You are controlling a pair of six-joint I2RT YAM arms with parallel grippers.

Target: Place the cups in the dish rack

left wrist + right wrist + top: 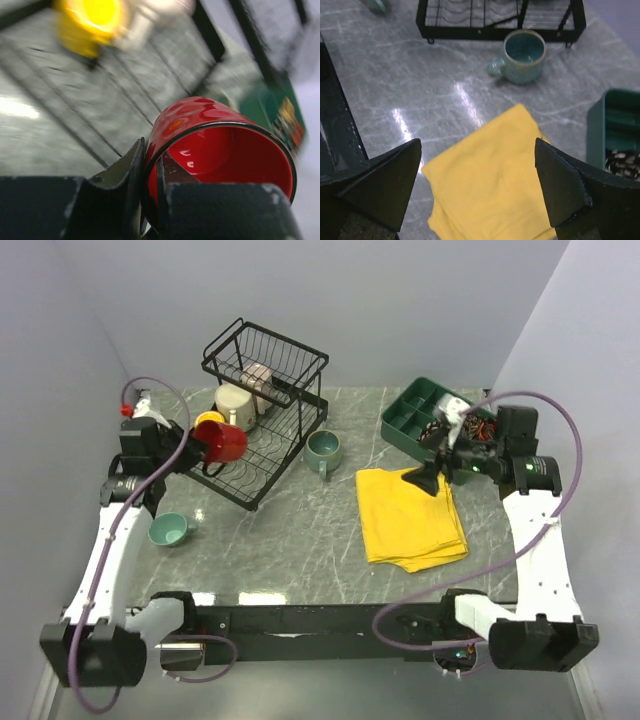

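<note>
At the dish rack (270, 455), left tool (150, 175) clamps red mug (226, 443); right tool (478, 160) hangs w/ fingers wide apart.
L fingers pinch the rim, one inside, one outside, mug tipped on its side at rack's left end, toward desk (300, 540) far-left corner. In the lower tier: yellow mug (209, 421), cream mug (236, 405), floral mug (260, 383). Teal mug (323, 449) upright on desk just right of rack; green mug (168, 530) near left edge. R tool is over yellow cloth (410, 518), right of centre; green tray (405, 420) at far-right corner.
</note>
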